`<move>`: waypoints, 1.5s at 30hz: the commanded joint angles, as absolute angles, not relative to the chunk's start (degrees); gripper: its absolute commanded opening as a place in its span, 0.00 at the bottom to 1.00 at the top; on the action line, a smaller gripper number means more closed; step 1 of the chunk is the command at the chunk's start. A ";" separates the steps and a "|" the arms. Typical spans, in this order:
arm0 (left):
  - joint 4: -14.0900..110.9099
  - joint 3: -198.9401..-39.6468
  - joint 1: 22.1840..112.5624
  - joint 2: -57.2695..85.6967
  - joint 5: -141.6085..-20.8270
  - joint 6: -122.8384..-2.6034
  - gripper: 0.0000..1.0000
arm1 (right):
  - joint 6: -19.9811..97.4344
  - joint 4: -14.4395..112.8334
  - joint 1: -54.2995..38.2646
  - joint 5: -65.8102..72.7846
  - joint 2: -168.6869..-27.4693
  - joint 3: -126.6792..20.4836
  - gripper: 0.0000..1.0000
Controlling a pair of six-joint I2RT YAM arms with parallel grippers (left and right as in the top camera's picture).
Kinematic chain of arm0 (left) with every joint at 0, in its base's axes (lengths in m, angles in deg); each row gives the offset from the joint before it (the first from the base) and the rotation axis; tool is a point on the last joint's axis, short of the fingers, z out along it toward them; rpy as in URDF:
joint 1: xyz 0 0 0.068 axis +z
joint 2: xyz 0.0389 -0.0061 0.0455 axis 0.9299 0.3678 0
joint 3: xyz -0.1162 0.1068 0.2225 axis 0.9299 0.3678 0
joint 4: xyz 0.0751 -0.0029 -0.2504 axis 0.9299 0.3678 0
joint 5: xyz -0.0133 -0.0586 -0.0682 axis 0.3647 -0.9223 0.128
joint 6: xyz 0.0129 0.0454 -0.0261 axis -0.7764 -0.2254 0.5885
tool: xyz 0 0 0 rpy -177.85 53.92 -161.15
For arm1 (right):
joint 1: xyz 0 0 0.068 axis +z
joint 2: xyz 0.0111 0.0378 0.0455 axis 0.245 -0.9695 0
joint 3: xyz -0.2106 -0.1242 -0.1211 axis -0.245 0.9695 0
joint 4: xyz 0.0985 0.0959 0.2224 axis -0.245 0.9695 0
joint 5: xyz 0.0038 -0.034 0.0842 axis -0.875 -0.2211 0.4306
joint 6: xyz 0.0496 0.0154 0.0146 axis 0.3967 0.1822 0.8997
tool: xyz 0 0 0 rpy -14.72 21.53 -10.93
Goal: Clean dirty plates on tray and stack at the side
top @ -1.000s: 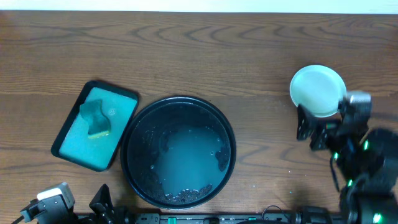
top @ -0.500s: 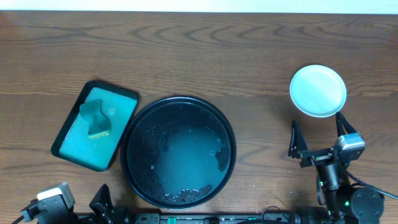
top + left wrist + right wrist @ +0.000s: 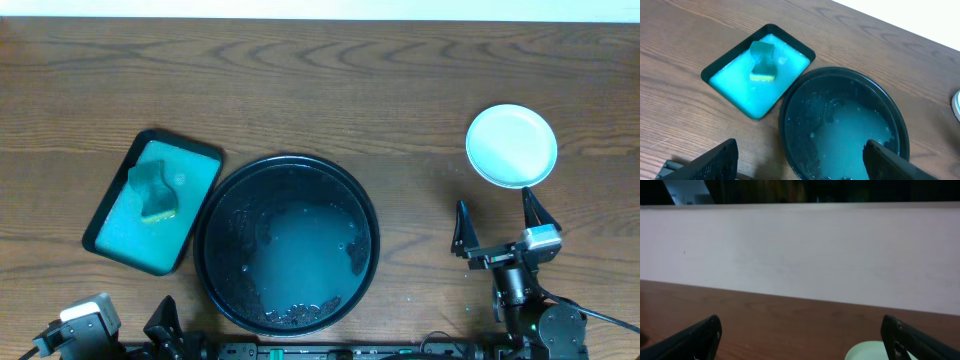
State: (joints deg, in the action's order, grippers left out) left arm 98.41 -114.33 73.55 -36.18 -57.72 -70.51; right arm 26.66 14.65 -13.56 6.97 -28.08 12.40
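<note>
A pale mint-white plate (image 3: 511, 146) lies on the bare wood at the right; I cannot tell whether others lie under it. Its far rim (image 3: 867, 351) shows low in the right wrist view. The round black tray (image 3: 215, 215) sits front centre and holds only soapy water and foam. My right gripper (image 3: 495, 212) stands open just in front of the plate, apart from it, with nothing between its jaws. My left gripper (image 3: 800, 147) is open at the front left edge, its jaws raised well above the table and holding nothing.
A rectangular teal tray (image 3: 105, 210) with a dark rim lies left of the black tray, with a teal sponge (image 3: 155, 192) in its foam. A pale wall runs behind the table's far edge.
My right arm has drawn back from the plate toward the table's front edge, jaws open throughout. The plate stays put. The left arm has not moved.
</note>
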 commanded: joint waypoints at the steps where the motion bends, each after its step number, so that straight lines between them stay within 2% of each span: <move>1: 98.45 -114.29 73.48 -35.94 -57.04 -71.06 0.80 | 26.22 11.77 -13.03 6.38 -27.58 14.56 0.99; 11: 98.45 -114.29 73.48 -35.94 -57.04 -71.06 0.80 | 26.51 4.16 -13.01 6.43 -27.58 20.16 0.99; 17: 98.45 -114.29 73.48 -35.94 -57.04 -71.06 0.80 | 26.64 6.24 -13.01 5.92 -27.58 20.48 0.99; 29: 98.45 -114.29 73.48 -35.94 -57.04 -71.06 0.80 | 25.77 20.07 -13.01 4.85 -27.58 20.48 0.99; 34: 98.45 -114.29 73.48 -35.94 -57.04 -71.06 0.80 | 22.38 20.05 -13.01 4.72 -27.58 20.48 0.99; 45: 98.45 -114.29 73.48 -35.94 -57.04 -71.06 0.80 | 22.60 19.90 -13.01 4.83 -27.58 20.48 0.99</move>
State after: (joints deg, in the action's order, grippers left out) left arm 98.39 -114.33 73.55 -36.18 -57.72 -70.51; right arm 23.58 19.64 -13.56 5.44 -27.93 20.37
